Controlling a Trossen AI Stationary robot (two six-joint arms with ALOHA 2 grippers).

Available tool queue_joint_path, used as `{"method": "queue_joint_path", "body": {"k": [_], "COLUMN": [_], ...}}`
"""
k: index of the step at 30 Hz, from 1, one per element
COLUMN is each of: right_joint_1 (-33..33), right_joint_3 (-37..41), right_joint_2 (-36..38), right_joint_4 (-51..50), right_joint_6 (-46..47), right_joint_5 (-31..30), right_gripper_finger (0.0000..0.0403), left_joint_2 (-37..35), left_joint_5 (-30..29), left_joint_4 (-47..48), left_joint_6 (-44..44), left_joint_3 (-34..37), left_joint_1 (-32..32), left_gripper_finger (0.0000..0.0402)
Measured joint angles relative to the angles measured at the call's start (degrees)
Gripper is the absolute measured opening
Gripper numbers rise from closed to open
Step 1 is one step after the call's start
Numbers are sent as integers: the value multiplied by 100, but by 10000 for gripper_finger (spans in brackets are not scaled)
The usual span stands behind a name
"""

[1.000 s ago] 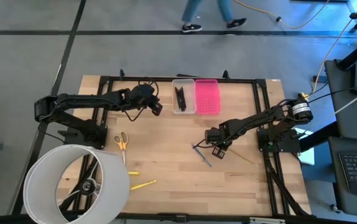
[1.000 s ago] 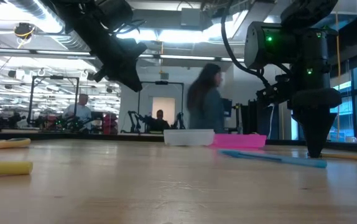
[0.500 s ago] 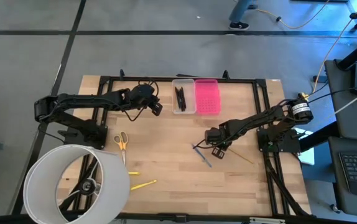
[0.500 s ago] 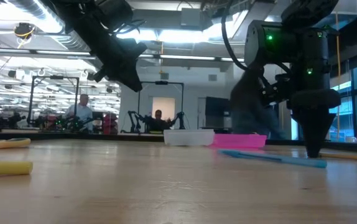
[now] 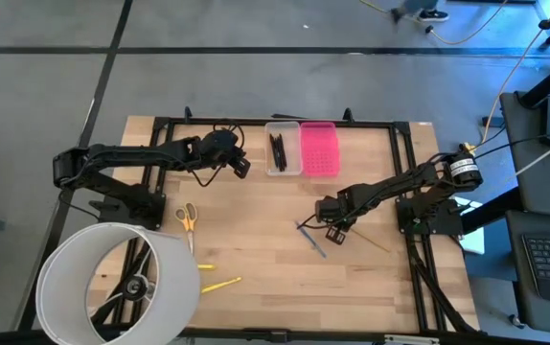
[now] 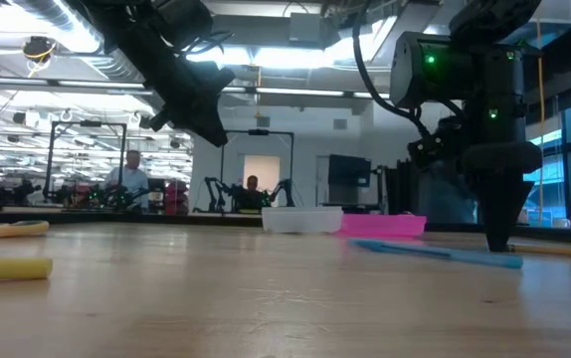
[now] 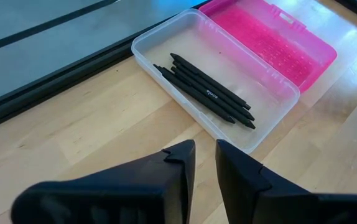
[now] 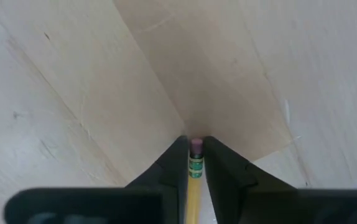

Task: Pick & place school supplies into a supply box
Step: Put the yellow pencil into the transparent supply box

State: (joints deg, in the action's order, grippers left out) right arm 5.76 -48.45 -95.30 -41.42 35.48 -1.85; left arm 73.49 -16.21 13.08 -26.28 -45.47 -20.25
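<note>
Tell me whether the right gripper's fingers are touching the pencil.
Touching. The right wrist view shows the pencil, eraser end forward, pinched between the right gripper's two dark fingers, with no gap on either side.
</note>
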Motion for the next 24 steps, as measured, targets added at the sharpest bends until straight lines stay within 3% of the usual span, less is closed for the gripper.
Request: {"method": "queue_joint_path", "body": {"k": [9, 24], "right_joint_1": [-2, -5], "right_joint_3": [-2, -563], "right_joint_2": [1, 39], "right_joint_4": [-6, -572], "right_joint_6": [-35, -205], "right_joint_5": [-7, -31], "right_gripper_finger": [25, 24], "left_joint_2": [0, 0], "left_joint_5": [0, 0], "left_joint_4": [0, 0], "left_joint_6": [0, 0], "left_joint_3": [0, 0], "left_joint_1": [1, 2], "left_gripper_finger": [57, 57]}}
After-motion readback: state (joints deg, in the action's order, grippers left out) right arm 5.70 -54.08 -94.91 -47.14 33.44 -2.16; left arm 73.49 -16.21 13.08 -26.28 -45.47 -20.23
